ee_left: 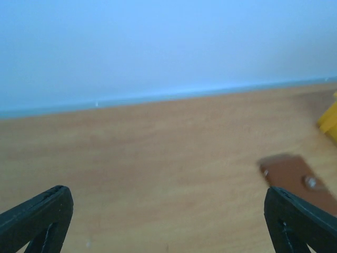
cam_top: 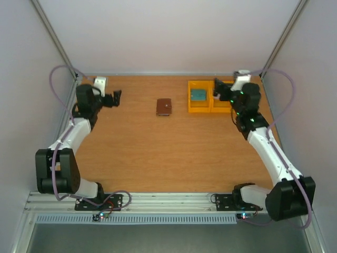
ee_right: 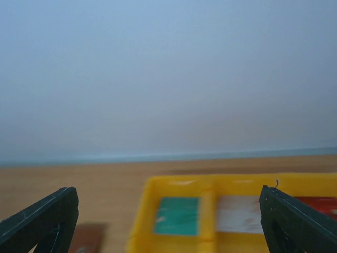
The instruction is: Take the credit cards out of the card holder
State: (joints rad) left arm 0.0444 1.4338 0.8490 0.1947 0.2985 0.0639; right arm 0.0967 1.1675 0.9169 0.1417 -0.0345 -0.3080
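Observation:
The brown card holder (cam_top: pixel 164 107) lies folded shut on the table at the back middle. It also shows in the left wrist view (ee_left: pixel 295 176) and at the lower left of the right wrist view (ee_right: pixel 88 238). A teal card (ee_right: pixel 177 215), a whitish card (ee_right: pixel 239 213) and a red card (ee_right: pixel 316 205) lie in separate compartments of the yellow bins (ee_right: pixel 210 184). The teal card (cam_top: pixel 198 95) also shows from above. My left gripper (cam_top: pixel 118 98) is open and empty, left of the holder. My right gripper (cam_top: pixel 217 90) is open and empty, over the bins.
The yellow bins (cam_top: pixel 192 108) stand at the back right, right of the holder. A corner of them shows in the left wrist view (ee_left: pixel 329 122). White walls close off the back and both sides of the wooden table (cam_top: pixel 158 153).

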